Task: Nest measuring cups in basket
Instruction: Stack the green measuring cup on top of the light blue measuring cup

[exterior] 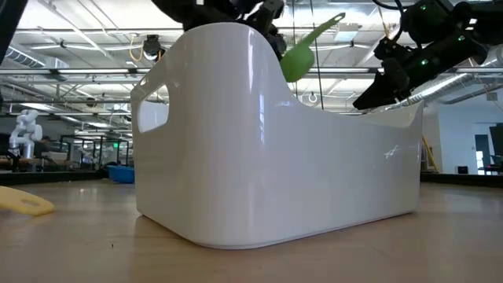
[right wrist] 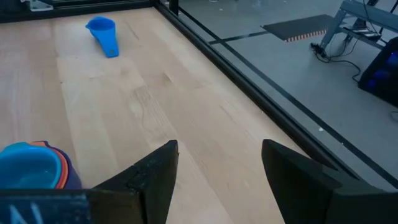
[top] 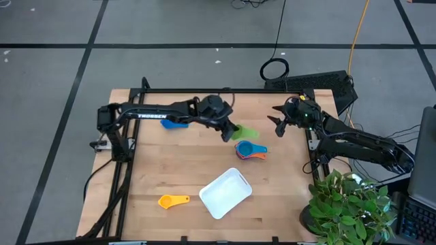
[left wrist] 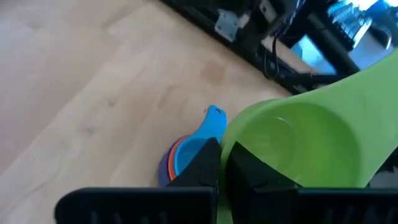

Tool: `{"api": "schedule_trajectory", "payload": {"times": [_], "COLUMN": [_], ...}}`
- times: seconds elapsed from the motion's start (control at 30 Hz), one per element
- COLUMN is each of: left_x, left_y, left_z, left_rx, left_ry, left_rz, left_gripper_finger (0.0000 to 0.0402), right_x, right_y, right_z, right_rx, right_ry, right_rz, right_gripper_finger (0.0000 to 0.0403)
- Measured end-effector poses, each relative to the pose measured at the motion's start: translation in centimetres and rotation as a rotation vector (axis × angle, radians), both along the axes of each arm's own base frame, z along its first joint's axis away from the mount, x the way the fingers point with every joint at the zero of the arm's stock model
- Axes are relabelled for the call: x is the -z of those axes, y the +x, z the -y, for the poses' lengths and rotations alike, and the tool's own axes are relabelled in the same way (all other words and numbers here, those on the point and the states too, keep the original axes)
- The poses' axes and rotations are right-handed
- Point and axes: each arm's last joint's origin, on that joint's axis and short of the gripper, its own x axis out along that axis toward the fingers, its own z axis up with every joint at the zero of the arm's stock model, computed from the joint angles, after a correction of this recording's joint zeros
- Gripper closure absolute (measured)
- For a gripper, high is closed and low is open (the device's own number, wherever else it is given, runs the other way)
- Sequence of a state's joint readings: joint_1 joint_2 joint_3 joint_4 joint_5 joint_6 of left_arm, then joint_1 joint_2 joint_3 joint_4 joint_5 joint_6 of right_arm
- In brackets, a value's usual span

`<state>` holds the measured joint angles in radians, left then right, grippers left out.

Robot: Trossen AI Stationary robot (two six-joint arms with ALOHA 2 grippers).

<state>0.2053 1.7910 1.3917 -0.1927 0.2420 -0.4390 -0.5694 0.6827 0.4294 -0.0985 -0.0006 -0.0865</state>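
Fingers of left gripper [top: 228, 129] pinched on green cup [top: 246, 132], hanging just above nested stack [top: 250, 150]; right gripper [top: 278, 123] open, empty.

Even overhead light fills the room; shadows on the bench [top: 177, 170] are faint. Ceiling lamps streak as glare across the glossy basket [exterior: 275, 149]. The green cup [left wrist: 305, 155] close to the left wrist camera looks soft.
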Motion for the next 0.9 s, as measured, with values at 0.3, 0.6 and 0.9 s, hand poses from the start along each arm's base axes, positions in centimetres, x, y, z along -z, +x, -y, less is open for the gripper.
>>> {"api": "schedule_trajectory", "payload": {"times": [0.3, 0.6, 0.9], "left_x": [0.6, 4.7, 5.8], "left_y": [3.7, 6.0, 6.2], "left_z": [0.4, 1.1, 1.4], "left_rx": [0.068, 0.059, 0.004], "left_ry": [0.012, -0.051, -0.035], "left_rz": [-0.121, -0.227, -0.272], "left_gripper_finger": [0.0394, 0.0394, 0.0394], "right_x": [0.0, -0.2, -0.2], "right_y": [0.0, 0.0, 0.0], "right_z": [0.0, 0.0, 0.0], "right_rx": [0.007, 0.008, 0.003], "right_ry": [0.011, -0.001, -0.007], "right_rz": [0.005, 0.018, 0.016], "right_gripper_finger": [0.0177, 0.0177, 0.0177]}}
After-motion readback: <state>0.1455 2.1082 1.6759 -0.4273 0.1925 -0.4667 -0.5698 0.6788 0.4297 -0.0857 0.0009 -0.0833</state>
